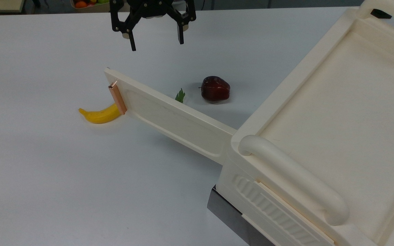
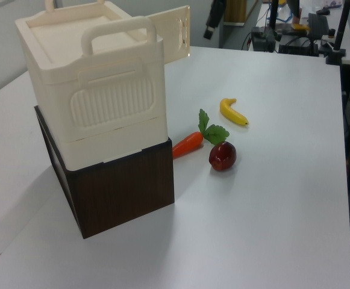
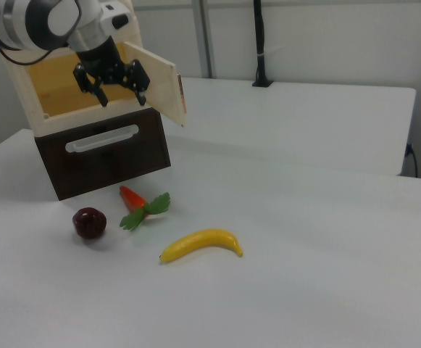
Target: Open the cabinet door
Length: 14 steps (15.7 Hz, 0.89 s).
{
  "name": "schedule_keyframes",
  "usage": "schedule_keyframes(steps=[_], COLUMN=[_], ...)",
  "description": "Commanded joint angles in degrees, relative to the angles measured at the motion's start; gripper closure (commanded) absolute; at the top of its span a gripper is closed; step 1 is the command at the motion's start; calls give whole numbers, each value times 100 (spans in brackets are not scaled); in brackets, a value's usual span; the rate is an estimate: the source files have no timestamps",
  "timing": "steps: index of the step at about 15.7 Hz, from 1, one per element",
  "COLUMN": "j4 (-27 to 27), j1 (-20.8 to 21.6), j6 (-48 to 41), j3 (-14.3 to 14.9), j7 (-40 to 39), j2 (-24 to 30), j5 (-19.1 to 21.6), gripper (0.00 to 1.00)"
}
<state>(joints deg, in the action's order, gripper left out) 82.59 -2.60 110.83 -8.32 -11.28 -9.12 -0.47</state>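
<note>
We see the cabinet door (image 1: 169, 118) standing wide open, sticking out from the cream cabinet (image 1: 337, 112) over the white surface (image 1: 46, 177). Our gripper (image 1: 155, 41) hangs in the air with its two fingers spread wide, holding nothing, clear of the door's copper strip (image 1: 117, 99). We think the opening job is nearly done or done. If more swing is wanted, we think the next move is a soft push on the door's free edge, near the strip.

In the right view a banana (image 3: 201, 245), a toy carrot (image 3: 143, 204) and a red apple (image 3: 89, 222) lie on the surface in front of the cabinet. They sit low, under the door, so we think nothing blocks it.
</note>
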Motion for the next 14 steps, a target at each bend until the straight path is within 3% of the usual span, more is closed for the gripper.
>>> schedule_keyframes(steps=[1, 6, 10, 14], j4=[283, 732, 1031, 996], j1=[-4, 5, -48, -232], j6=[-868, -1748, -2013, -2030], j3=[24, 436, 481, 489], j7=[424, 732, 996, 1040], j2=[130, 639, 903, 912], j5=[-208, -226, -226, -226], gripper=[0, 0, 0, 0])
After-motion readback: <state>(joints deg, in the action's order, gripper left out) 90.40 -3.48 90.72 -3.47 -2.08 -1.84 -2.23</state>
